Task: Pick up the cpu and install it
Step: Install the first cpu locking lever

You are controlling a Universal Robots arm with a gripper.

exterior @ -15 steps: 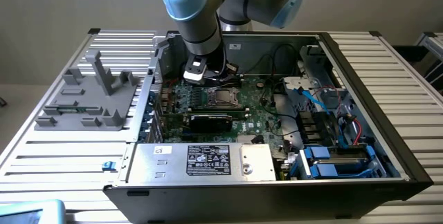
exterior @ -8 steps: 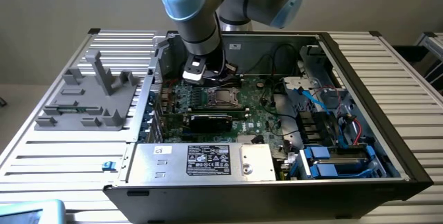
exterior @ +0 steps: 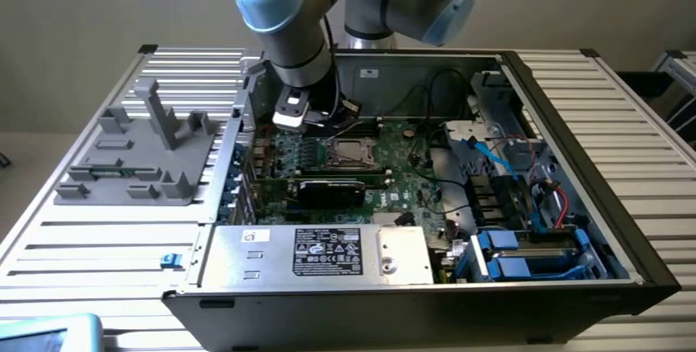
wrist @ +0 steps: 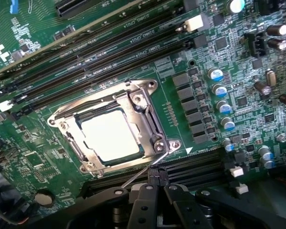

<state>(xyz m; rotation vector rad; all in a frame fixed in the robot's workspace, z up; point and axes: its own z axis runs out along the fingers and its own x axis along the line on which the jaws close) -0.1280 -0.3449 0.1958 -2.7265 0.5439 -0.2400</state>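
Gripper (wrist: 158, 202), jaws drawn together with nothing seen between them, hangs low over the motherboard (wrist: 33, 148) inside the open computer case (exterior: 435, 311). The cpu (wrist: 109, 137) lies flat within the socket frame (wrist: 145, 109), silver top exposed. A thin metal lever (wrist: 143, 170) runs from the frame's corner toward the gripper. A grey fixture (exterior: 142, 156) rests on the table (exterior: 109, 246), at the exterior view's left.
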